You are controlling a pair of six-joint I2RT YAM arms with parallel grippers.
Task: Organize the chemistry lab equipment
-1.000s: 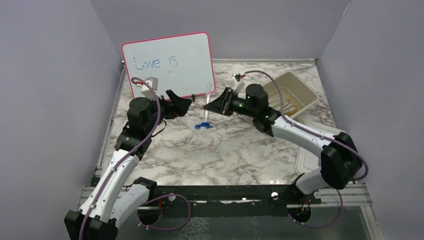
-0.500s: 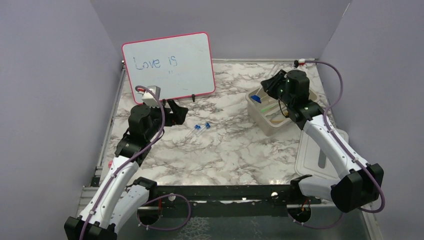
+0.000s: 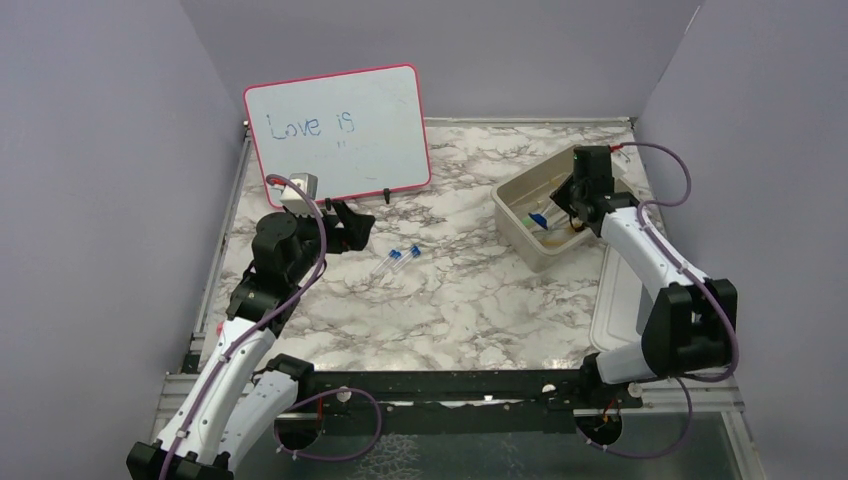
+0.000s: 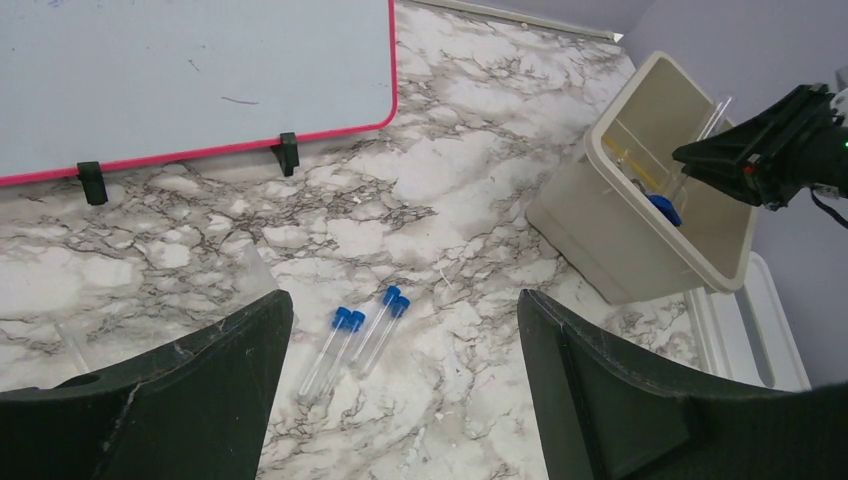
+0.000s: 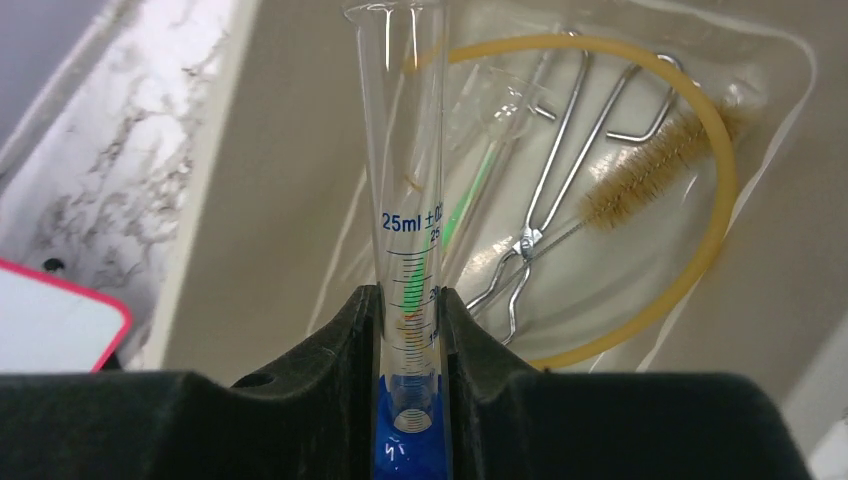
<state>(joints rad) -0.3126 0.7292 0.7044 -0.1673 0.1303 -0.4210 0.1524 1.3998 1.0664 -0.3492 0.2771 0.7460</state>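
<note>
4 clear tubes with blue caps, side by side on the marble table, glossy and round against grey veining. Above and to the left of them, the left gripper, black jaws spread wide, nothing between them. Over at the far right, inside the smooth beige tub, the right gripper pinching a slim graduated cylinder just above its blue base. Revealed only by the right wrist view: an amber hose looped round the tub floor, thin wire tongs, a bristly brush, a green-tipped stick. Hard to say whether that base touches the floor. Pink-framed whiteboard upright at the back, flat and shiny.
</note>
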